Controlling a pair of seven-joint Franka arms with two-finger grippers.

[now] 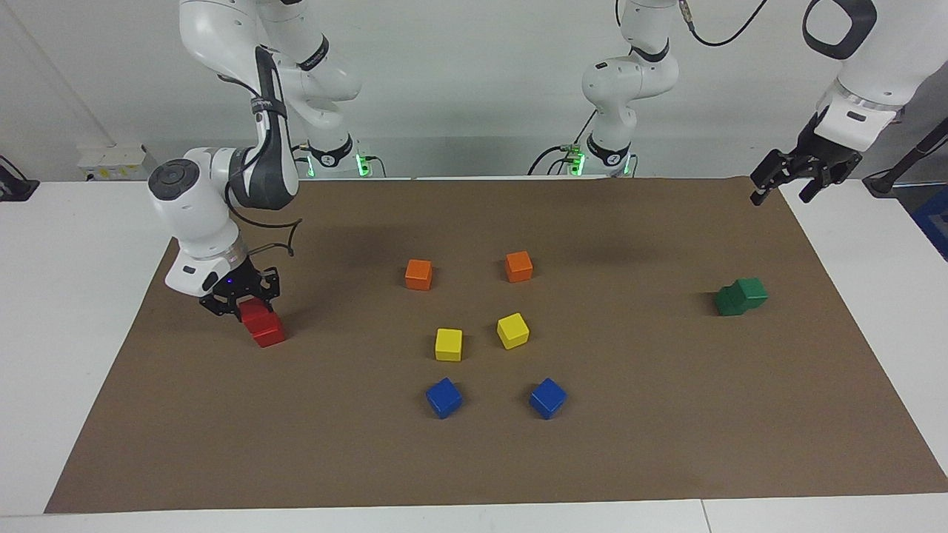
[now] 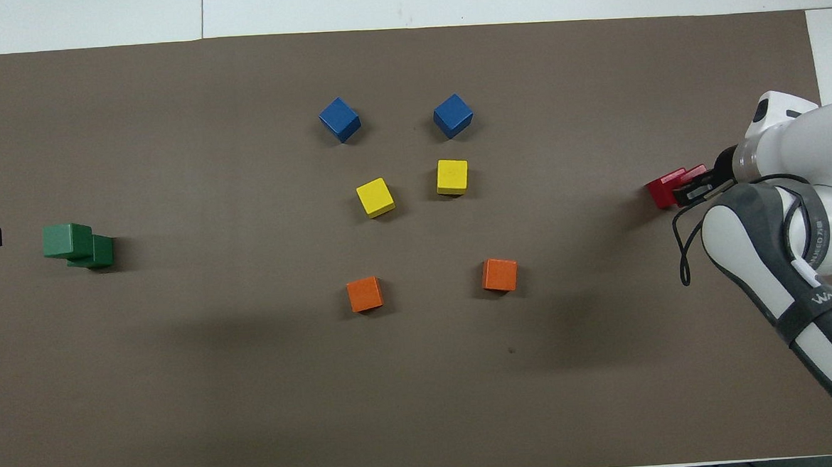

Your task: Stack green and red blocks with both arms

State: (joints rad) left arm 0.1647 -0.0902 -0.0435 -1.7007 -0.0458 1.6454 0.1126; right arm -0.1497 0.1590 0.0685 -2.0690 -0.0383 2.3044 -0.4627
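Two stacks stand at the two ends of the brown mat [image 1: 666, 444], and the coming move turns on the red one. The right arm's fingers [image 1: 224, 303] are clamped together on the upper red block [image 1: 254, 309], which rests on the lower red block [image 1: 269, 332] at the right arm's end of the surface. The top cube does not sit square. It is shifted toward the right arm's end, so in the overhead view the lower red block [image 2: 659, 192] peeks out on the side toward the middle of the mat, beside the black fingers [image 2: 692, 194]. The cube lies directly between the fingertips, with the wrist leaning in from above. Any release probably needs the fingers to part and then rise straight up, since a sideways pull could drag the overhanging cube off. The left arm's fingers [image 1: 766, 178] hang apart and empty, high over the middle of the mat's edge at its own end. The green stack is well apart from them and low on the mat. There, the upper green block [image 1: 752, 290] sits on the lower green block [image 1: 729, 302], likewise offset toward the left arm's end. Both pairs look placed, so I judge the task nearly complete. The orange cubes [image 1: 418, 274], yellow cubes [image 1: 448, 344] and blue cubes [image 1: 444, 397] lie untouched in the middle.
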